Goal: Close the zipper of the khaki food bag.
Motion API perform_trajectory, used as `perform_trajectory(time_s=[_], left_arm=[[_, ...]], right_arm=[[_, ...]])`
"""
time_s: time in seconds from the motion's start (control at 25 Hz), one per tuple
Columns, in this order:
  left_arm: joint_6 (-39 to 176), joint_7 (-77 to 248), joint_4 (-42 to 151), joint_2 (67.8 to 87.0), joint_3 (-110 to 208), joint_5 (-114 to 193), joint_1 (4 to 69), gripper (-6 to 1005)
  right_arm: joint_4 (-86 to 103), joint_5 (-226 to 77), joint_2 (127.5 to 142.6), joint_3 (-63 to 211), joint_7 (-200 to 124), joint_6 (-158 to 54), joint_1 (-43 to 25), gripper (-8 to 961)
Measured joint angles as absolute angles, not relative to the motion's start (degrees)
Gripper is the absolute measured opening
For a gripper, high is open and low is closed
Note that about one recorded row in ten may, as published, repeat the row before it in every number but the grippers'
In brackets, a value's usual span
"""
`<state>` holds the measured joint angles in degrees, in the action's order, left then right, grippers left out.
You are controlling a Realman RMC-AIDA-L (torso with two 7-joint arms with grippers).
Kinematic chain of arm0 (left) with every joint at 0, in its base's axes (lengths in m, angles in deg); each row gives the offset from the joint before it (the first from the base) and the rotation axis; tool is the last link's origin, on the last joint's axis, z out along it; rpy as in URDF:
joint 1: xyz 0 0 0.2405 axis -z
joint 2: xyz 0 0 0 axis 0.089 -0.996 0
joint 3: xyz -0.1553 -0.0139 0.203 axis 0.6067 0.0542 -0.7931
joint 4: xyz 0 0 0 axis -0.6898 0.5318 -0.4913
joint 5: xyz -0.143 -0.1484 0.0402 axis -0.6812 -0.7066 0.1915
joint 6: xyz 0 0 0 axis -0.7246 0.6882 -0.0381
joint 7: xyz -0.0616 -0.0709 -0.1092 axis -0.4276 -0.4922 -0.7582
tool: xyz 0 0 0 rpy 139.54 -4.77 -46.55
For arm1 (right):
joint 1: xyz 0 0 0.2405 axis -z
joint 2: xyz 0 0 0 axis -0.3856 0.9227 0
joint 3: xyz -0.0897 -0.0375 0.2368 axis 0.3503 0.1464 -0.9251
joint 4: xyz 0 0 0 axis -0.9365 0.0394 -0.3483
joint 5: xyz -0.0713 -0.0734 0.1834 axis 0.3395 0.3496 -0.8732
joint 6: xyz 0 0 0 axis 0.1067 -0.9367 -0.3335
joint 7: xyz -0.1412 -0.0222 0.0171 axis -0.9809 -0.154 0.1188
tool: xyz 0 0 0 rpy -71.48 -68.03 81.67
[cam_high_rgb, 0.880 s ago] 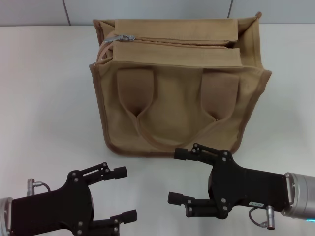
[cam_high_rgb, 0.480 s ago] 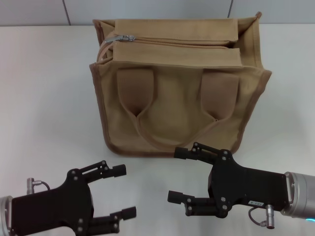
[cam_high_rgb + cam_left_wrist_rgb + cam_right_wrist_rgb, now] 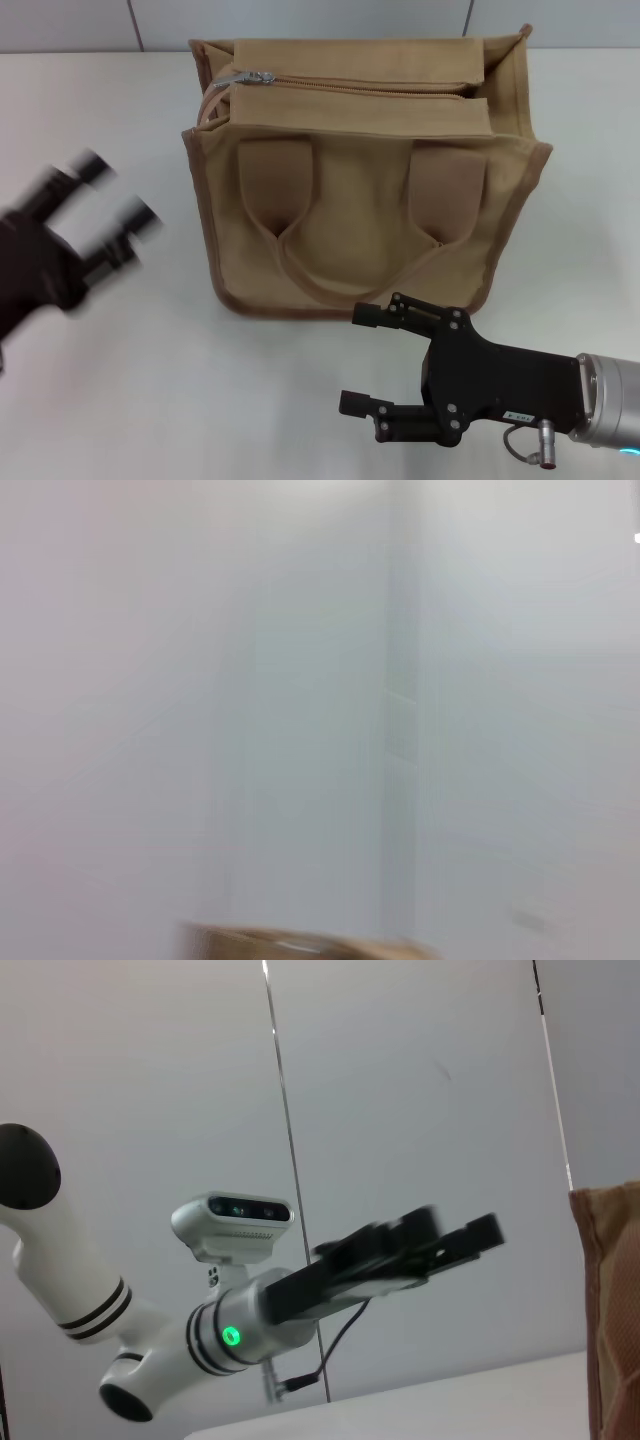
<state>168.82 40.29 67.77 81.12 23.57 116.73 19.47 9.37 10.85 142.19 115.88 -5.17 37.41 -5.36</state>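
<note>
Left of the khaki food bag (image 3: 365,170), the empty, spread left hand (image 3: 112,195) had just swung up off the surface toward the zipper (image 3: 350,86), while the right hand (image 3: 362,358) waited open.

Plain white worktop (image 3: 110,400) across most of frame. Pale grey panelled wall (image 3: 300,20) along top edge, thin dark seams upper left, upper right.
</note>
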Motion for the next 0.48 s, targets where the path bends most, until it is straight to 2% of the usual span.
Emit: perform_trajectory(time_s=[0.48], left_arm=[[155.3,39.8,64.0,81.19,27.8,117.5,27.8,808]], right_arm=[[10.8,10.9,142.19,115.9,-5.2,35.7,-6.6,837]])
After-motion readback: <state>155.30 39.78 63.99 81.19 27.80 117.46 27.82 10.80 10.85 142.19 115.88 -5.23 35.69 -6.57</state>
